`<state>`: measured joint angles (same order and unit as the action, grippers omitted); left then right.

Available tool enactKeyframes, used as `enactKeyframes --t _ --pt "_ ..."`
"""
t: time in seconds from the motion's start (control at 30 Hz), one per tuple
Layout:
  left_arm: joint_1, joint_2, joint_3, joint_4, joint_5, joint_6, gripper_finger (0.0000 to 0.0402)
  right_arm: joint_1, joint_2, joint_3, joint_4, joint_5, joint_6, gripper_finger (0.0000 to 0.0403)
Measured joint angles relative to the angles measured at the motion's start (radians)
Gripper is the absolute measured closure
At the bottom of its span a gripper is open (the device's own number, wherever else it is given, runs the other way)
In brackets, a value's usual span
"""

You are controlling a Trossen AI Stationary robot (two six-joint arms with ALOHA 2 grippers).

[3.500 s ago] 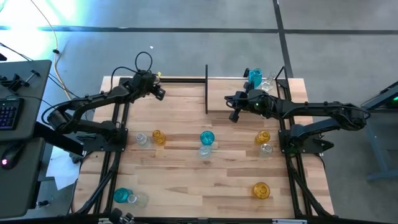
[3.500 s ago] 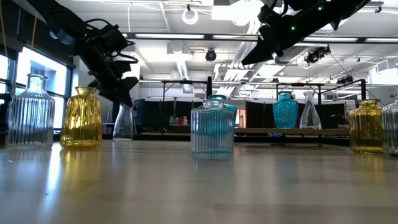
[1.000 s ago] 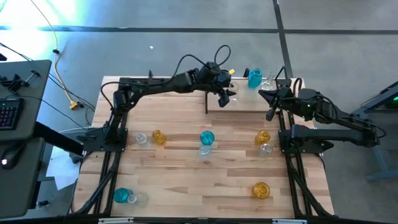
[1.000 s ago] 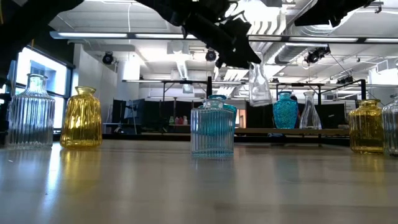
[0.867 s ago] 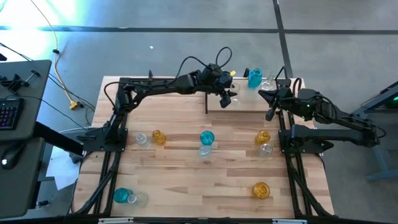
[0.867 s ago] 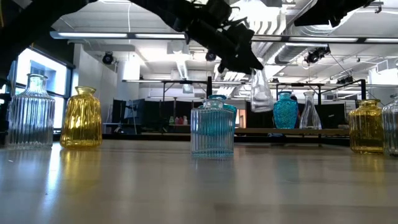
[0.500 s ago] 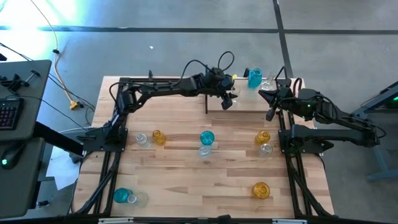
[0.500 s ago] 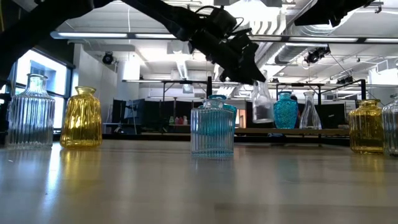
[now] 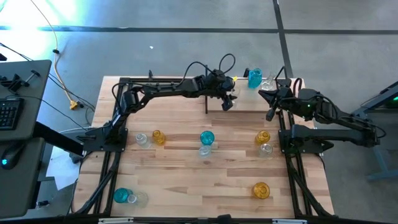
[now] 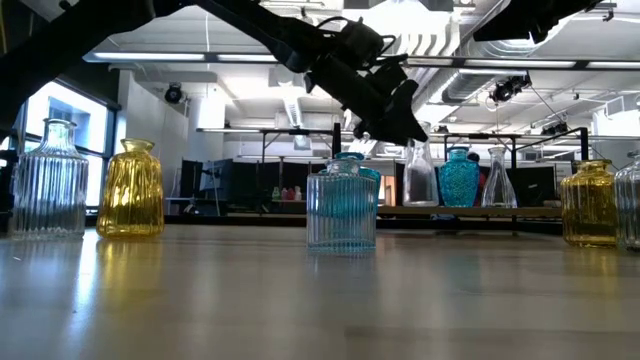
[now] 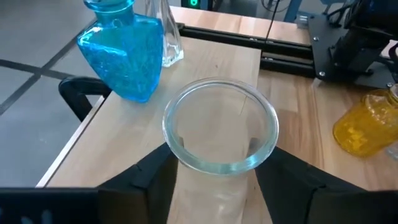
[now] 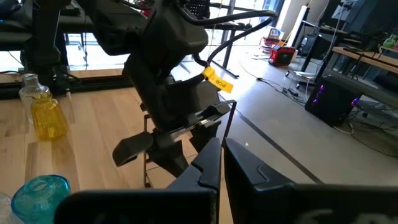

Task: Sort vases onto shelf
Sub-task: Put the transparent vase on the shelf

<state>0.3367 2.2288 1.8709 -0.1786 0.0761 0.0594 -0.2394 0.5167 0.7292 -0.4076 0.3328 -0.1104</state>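
My left gripper [image 9: 227, 99] reaches over the shelf [image 9: 249, 103] at the table's far edge. Its fingers stand on either side of the neck of a clear vase [image 10: 420, 180], whose round rim [image 11: 221, 134] fills the left wrist view. This vase stands upright on the shelf board [image 11: 205, 68]. Farther right on the board stand a teal vase [image 9: 254, 77] and another clear vase [image 9: 267, 83]. My right gripper [image 9: 262, 94] waits shut, in the air near the shelf's right end. My left gripper is letting go of the clear vase's neck just under the rim [image 11: 180, 163] between its two fingers [image 11: 155, 180]. The fingers come slanting down from the table's left. The vase is upright, with its base [image 10: 420, 203] on the shelf board.
On the table stand several more vases. A clear one [image 9: 142, 139] and an amber one [image 9: 158, 137] are at the left. A teal one [image 9: 207, 137] is in the middle. Amber ones [image 9: 262, 137] [image 9: 260, 190] are at the right, and a teal one [image 9: 122, 196] at the near left. A black shelf post [image 9: 206, 87] stands beside my left gripper.
My left gripper has gone down and a little toward the table's right with the clear vase. The vase hung clear above the shelf before. Now it stands upright on the shelf board, left of the teal vase.
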Motion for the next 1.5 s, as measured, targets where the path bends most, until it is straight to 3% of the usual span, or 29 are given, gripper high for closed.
enactKeyframes --t 0.17,0.43,0.6,0.7,0.8,0.87,1.0,1.13,1.3,1.5 --pt "-0.003 -0.003 0.000 0.025 0.000 0.015 0.0173 0.000 0.000 0.000 -0.004 0.000 0.000 0.0403" --pt "0.012 -0.128 -0.001 0.049 0.007 0.075 0.0168 0.000 -0.001 0.000 -0.021 0.000 -0.002 0.0403" --pt "0.009 -0.269 -0.060 0.022 0.079 0.152 0.0214 0.000 0.000 0.000 -0.034 -0.064 0.021 0.0403" --pt "0.001 -0.366 -0.198 0.123 0.137 0.157 0.0286 0.000 0.005 0.000 -0.059 -0.131 0.024 0.0403" --pt "0.006 -0.461 -0.433 0.326 0.189 0.109 0.0370 0.002 0.033 -0.001 -0.064 -0.158 0.042 0.0403" --pt "0.011 -0.524 -0.602 0.482 0.204 0.060 0.0392 0.006 0.062 -0.026 -0.016 -0.158 0.042 0.0403" --pt "0.007 -0.648 -0.892 0.782 0.176 -0.023 0.0378 0.020 0.145 -0.106 0.104 -0.158 0.043 0.0403" --pt "0.008 -0.752 -1.086 0.917 0.129 -0.068 0.0388 0.046 0.241 -0.172 0.249 -0.125 0.051 0.0403" --pt "0.010 -0.852 -1.215 0.932 0.068 -0.069 0.0398 0.077 0.384 -0.206 0.397 -0.092 0.066 0.0403" --pt "0.011 -0.895 -1.282 0.933 0.025 -0.058 0.0400 0.071 0.545 -0.207 0.448 0.035 0.105 0.0403"
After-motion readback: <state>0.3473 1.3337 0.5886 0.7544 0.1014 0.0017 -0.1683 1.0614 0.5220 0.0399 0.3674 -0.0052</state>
